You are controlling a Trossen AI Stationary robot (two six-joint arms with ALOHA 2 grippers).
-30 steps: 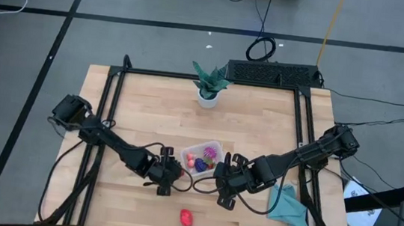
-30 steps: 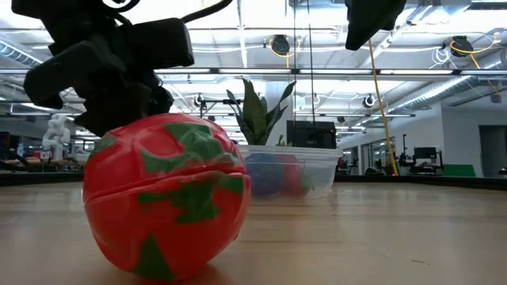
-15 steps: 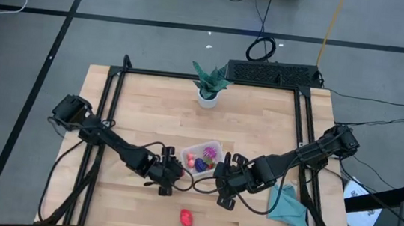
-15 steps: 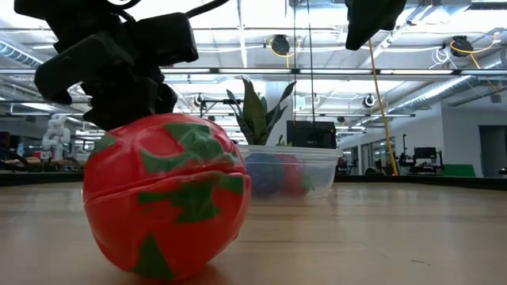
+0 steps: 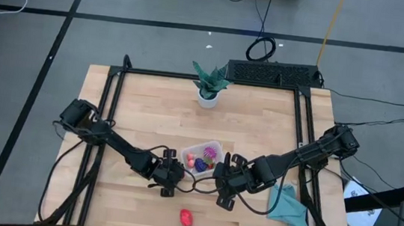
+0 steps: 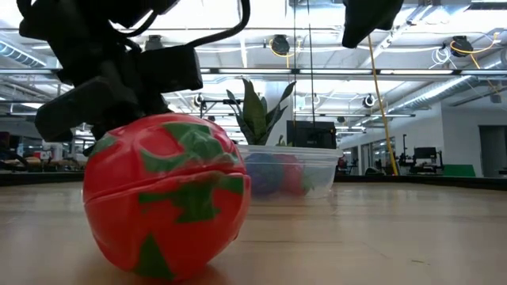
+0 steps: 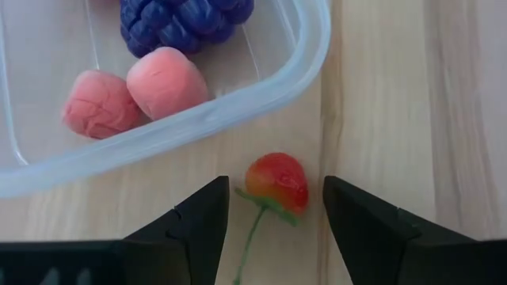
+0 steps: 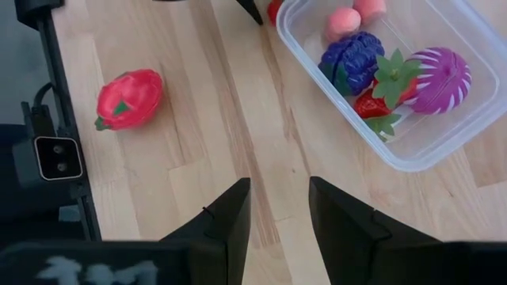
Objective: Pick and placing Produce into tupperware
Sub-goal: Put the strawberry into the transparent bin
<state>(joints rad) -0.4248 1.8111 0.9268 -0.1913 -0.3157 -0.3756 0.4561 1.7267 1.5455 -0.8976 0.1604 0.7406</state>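
The clear tupperware (image 5: 202, 157) sits mid-table with several toy fruits in it: two pink ones (image 7: 135, 91), a purple one (image 7: 182, 20), a strawberry (image 8: 384, 91) and a pink-purple ball (image 8: 440, 79). A small red fruit with a green stem (image 7: 277, 182) lies on the table just outside the tupperware's rim (image 7: 238, 103). My left gripper (image 7: 276, 188) is open, with one finger on each side of this fruit and not touching it; it also shows in the high view (image 5: 169, 179). My right gripper (image 8: 279, 190) is open and empty above the table beside the tupperware, and shows in the high view (image 5: 224, 189).
A larger red fruit with green leaves (image 5: 186, 217) lies near the table's front edge and fills the low view (image 6: 162, 194). A green potted plant (image 5: 209, 84) stands at the far edge. A teal cloth (image 5: 291, 213) lies at the right front.
My left gripper has moved a little toward the table's right and near edge and has come down lower over the table. The fruits and the tupperware have stayed where they were.
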